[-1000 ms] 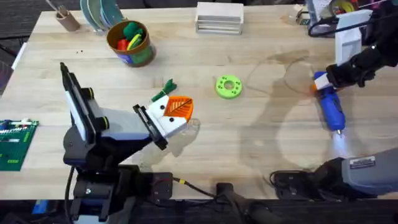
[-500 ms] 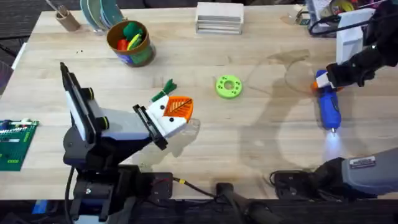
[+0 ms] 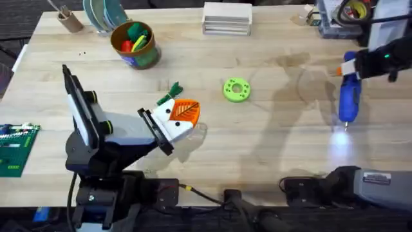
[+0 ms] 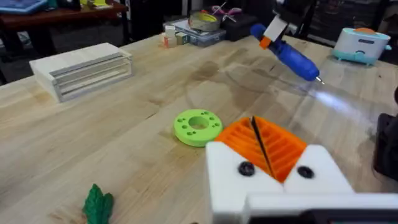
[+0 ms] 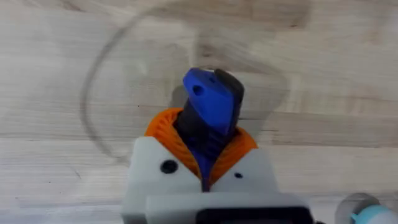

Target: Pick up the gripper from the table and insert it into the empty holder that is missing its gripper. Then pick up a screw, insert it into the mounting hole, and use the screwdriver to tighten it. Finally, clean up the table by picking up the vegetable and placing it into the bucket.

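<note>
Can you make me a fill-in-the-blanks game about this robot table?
1. The right gripper is shut on the blue ____.
2. The bucket stands on the ____.
3. The ring-shaped disc lying flat is coloured ____.
4. The left gripper's ribbed pads are coloured ____.

Missing words: screwdriver, table, green, orange.

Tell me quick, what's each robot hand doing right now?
Left gripper: shut, orange pads pressed together, holding nothing.
Right gripper: shut on the screwdriver, held above the table.
</note>
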Tool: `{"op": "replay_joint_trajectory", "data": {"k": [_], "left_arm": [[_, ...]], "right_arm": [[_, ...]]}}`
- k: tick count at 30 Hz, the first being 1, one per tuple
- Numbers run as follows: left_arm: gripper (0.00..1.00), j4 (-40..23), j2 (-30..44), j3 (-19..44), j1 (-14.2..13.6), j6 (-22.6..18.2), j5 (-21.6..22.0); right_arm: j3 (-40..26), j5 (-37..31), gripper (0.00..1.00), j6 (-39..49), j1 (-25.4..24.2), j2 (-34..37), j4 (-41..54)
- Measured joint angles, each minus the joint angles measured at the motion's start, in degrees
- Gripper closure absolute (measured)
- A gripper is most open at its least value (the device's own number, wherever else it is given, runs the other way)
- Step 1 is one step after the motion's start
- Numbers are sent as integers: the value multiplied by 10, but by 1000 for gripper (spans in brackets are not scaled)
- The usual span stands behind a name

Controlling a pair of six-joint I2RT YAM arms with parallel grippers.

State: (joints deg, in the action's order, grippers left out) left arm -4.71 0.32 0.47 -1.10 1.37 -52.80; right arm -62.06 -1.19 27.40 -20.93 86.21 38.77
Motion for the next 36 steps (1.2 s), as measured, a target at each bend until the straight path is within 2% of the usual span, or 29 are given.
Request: {"op": "replay_joint_trajectory", "data": {"k": [11,19,27,33,36], "left_arm": [[992,0,0,0,0,0,0],[992,0,0,0,0,0,0],[992,0,0,0,0,0,0],[992,0,0,0,0,0,0],[992,0,0,0,0,0,0]], "right_arm": [[0,16,971,-80,0,-135,-66],[1,105,971,-184,14,-208,-155],[19,142,971,-235,148,-228,-241],[85,146,971,-290,255,-246,-365],[114,146,971,-307,325,-248,-424]]}}
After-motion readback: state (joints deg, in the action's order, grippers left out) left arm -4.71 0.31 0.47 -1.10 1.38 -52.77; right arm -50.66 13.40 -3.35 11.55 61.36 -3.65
